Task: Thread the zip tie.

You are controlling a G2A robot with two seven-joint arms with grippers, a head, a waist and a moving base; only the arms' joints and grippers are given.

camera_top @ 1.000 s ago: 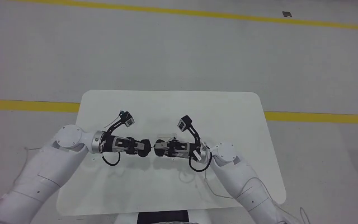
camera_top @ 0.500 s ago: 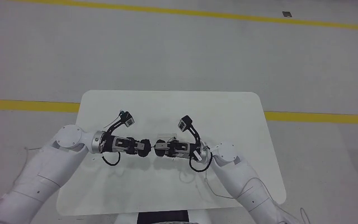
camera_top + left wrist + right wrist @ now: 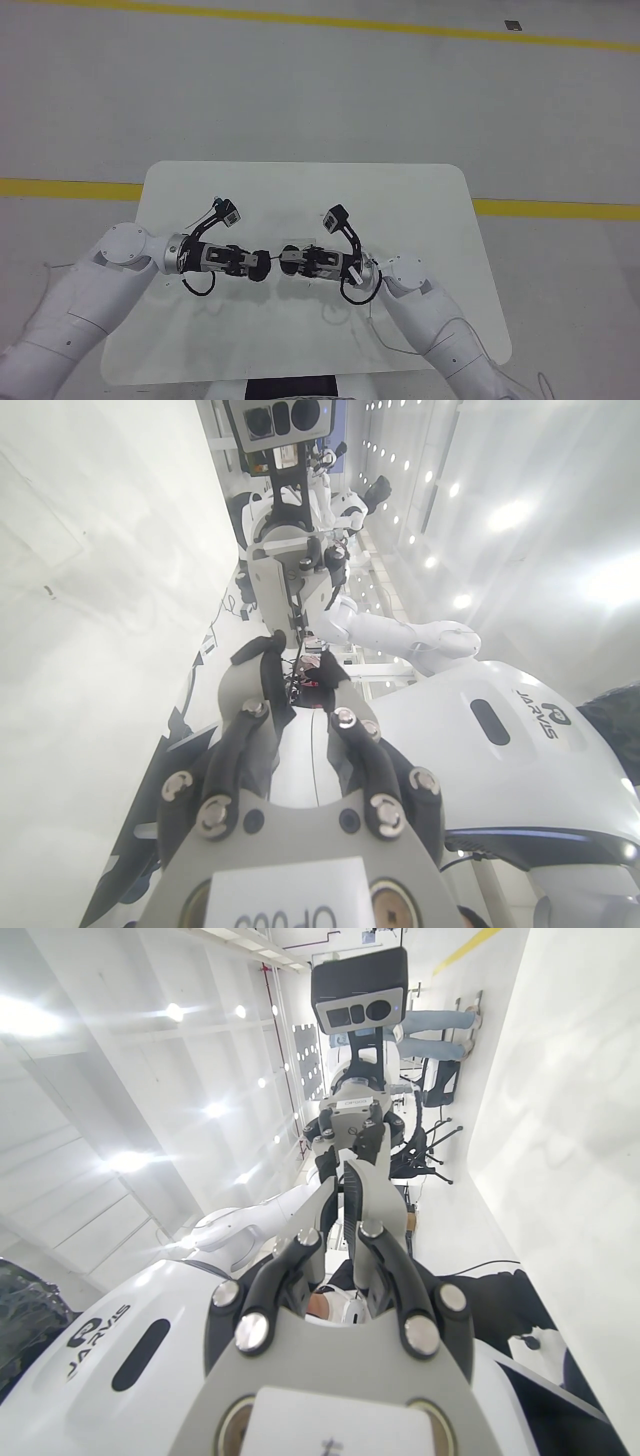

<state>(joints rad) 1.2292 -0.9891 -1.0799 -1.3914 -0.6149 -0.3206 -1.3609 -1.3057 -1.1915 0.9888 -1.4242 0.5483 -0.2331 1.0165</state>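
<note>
Over the middle of the white table (image 3: 420,200) my two grippers face each other tip to tip. A thin dark zip tie (image 3: 299,640) runs from the right gripper (image 3: 289,600) into the gap between my left gripper's (image 3: 295,657) black pads, which stand a little apart. In the right wrist view my right gripper (image 3: 340,1188) has its fingers pressed close together on the thin strip, with the left gripper (image 3: 350,1153) just beyond. From above, the left gripper (image 3: 258,266) and the right gripper (image 3: 284,257) are separated by a narrow gap.
The table has bare surface on all sides of the arms. Its rounded edges lie well away from both grippers. Yellow floor lines (image 3: 560,208) run behind it.
The right arm has drawn back slightly to the right, opening a small gap between the two grippers. The left arm has stayed put.
</note>
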